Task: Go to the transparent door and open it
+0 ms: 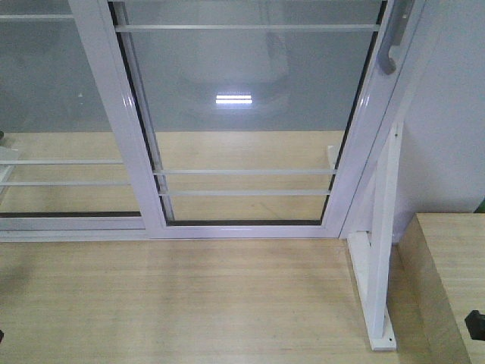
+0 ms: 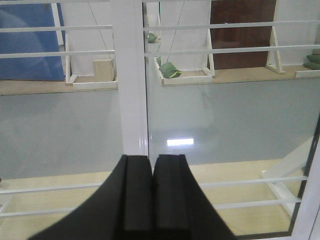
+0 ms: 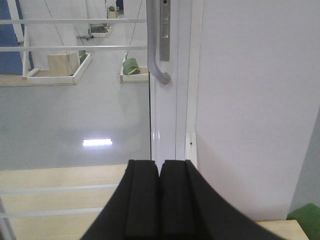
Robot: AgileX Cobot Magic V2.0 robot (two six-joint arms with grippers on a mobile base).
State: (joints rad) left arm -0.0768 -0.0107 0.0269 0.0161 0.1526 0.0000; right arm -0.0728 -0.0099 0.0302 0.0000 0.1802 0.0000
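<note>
Glass in a white frame, the transparent door [image 1: 242, 114] stands straight ahead, apparently closed, its curved grey handle [image 3: 161, 50] on the right edge. Both the left gripper [image 2: 152, 165] and right gripper [image 3: 160, 167] are pressed together.

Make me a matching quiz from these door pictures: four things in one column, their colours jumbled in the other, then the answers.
Things:
1. door handle
2. door frame
3. floor
4. right gripper

Colours:
A. black
B. light wood
C. grey
D. white

Pairs: 1-C, 2-D, 3-B, 4-A
</note>
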